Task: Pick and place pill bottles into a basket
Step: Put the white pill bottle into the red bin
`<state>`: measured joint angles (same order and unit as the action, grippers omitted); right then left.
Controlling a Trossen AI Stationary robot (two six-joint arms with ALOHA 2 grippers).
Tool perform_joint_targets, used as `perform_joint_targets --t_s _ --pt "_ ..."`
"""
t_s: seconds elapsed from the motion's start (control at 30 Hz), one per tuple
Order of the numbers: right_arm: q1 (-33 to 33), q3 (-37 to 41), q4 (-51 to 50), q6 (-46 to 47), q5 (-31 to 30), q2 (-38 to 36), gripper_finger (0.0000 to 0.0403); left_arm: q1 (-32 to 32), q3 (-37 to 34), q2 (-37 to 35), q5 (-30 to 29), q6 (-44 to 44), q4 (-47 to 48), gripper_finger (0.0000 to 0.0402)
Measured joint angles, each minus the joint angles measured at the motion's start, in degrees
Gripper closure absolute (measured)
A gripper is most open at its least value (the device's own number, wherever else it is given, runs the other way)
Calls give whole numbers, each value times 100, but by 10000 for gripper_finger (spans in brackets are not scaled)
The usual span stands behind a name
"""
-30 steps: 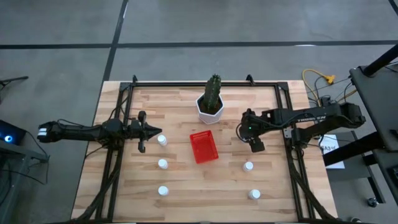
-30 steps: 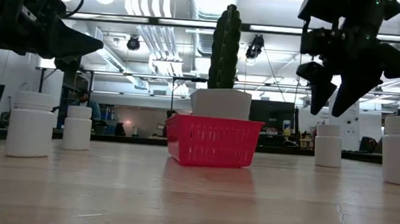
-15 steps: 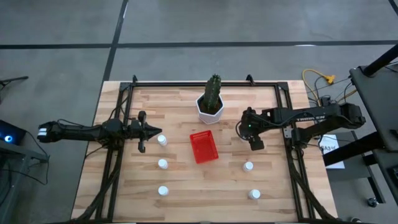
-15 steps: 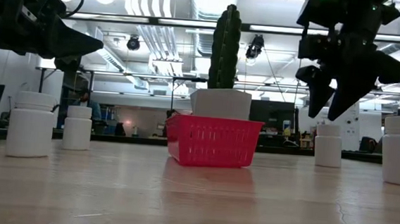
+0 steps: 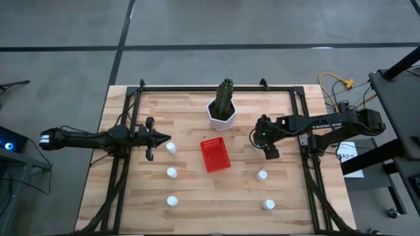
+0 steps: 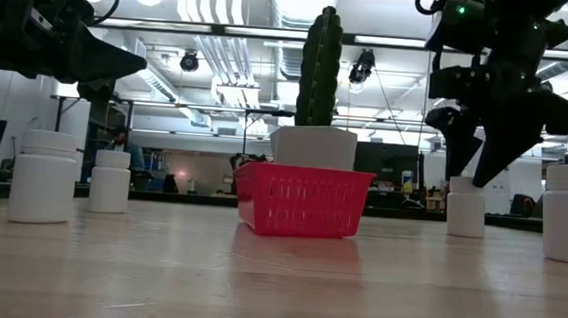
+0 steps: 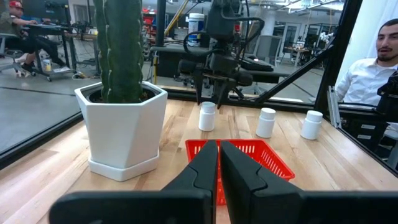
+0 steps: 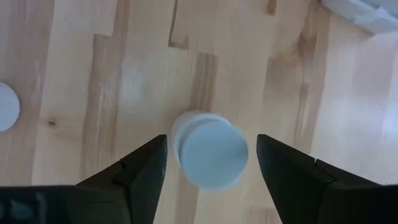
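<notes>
Hovering, right gripper [image 8: 211, 155] spread wide straddles a pill bottle [image 8: 208, 152], seemingly untouched, at basket's [image 5: 215, 155] three o'clock; left gripper [image 7: 219, 165] clenched empty.

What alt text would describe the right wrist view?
The open right claw points straight down at a white pill bottle standing on the wooden table, one finger on either side of the bottle, not touching it.
</notes>
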<state>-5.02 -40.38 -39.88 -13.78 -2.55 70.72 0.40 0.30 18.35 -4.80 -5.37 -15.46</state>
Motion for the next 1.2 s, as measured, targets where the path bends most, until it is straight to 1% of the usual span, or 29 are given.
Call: perform_joint_targets --t_s 0.3,0.6,0.83,1.07,1.2 --pt "-7 107 241 -17 2 0 165 2 0 0 -2 0 -2 401" --pt "-7 164 256 -26 2 0 169 1 0 -1 0 0 -1 401" --pt "-25 175 295 -39 2 0 200 2 0 0 0 0 -2 401" --pt "-64 175 300 -139 4 -9 256 0 0 0 0 0 0 401" --pt "-68 159 282 -144 2 -9 258 2 0 0 0 0 0 401"
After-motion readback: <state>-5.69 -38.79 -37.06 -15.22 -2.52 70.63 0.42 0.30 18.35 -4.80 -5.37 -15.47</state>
